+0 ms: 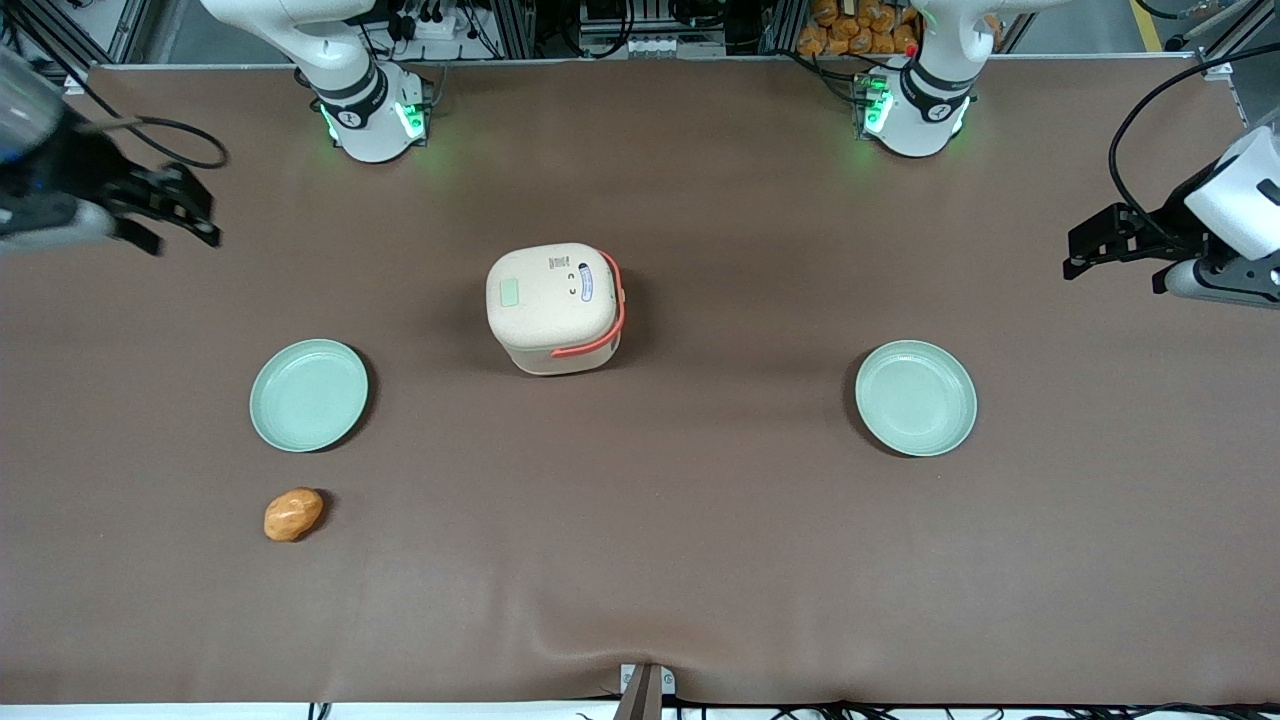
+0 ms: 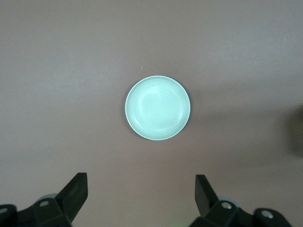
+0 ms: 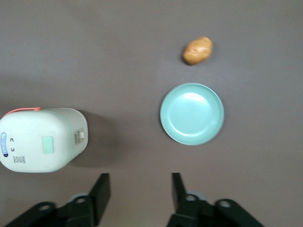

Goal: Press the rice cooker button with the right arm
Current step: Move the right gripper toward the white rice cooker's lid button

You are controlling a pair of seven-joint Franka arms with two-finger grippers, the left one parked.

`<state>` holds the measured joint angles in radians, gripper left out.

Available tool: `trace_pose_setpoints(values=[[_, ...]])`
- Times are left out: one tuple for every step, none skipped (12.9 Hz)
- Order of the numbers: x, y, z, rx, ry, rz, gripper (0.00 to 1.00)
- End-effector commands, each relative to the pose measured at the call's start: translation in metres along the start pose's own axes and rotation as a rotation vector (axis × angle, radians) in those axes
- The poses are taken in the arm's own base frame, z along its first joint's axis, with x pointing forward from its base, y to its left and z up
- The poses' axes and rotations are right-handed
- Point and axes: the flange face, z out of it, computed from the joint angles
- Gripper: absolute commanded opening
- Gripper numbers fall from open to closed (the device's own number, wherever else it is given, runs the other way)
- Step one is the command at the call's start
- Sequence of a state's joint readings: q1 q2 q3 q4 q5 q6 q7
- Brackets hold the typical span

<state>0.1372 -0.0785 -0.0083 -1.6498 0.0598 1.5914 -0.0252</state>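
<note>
The cream rice cooker (image 1: 555,305) stands mid-table with its lid down and its coral-orange handle (image 1: 610,320) on the side toward the parked arm. The small mint-green button (image 1: 510,292) is on the lid's top, on the side toward the working arm. The cooker (image 3: 42,139) and button (image 3: 48,144) also show in the right wrist view. My right gripper (image 1: 183,235) hovers above the table at the working arm's end, well apart from the cooker. Its fingers (image 3: 101,191) are open and empty, over bare table.
A mint-green plate (image 1: 308,395) lies toward the working arm's end, with a potato (image 1: 293,514) nearer the front camera. Both show in the right wrist view: plate (image 3: 191,113), potato (image 3: 198,50). A second plate (image 1: 915,397) lies toward the parked arm's end.
</note>
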Motion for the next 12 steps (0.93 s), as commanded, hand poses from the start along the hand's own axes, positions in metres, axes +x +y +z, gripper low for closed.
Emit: trace_pose_setpoints(values=[[0.018,-0.031,0.019,0.009,0.013,-0.031,0.09],[0.023,-0.045,0.029,0.01,0.009,-0.041,0.01],[0.027,-0.064,0.041,0.009,-0.006,-0.006,0.0],[0.03,-0.081,0.052,0.008,-0.016,0.046,0.0],[0.034,-0.101,0.067,0.002,-0.025,0.076,0.0],[0.037,-0.117,0.08,-0.002,-0.035,0.078,0.0],[0.038,-0.129,0.093,-0.008,-0.054,0.067,0.0],[0.038,-0.138,0.109,-0.011,-0.078,0.053,0.0],[0.034,-0.157,0.126,-0.017,-0.083,0.019,0.0],[0.027,-0.17,0.148,-0.036,-0.08,-0.006,0.0],[0.019,-0.185,0.169,-0.052,-0.081,0.012,0.0],[0.009,-0.205,0.184,-0.053,-0.071,0.036,0.0]])
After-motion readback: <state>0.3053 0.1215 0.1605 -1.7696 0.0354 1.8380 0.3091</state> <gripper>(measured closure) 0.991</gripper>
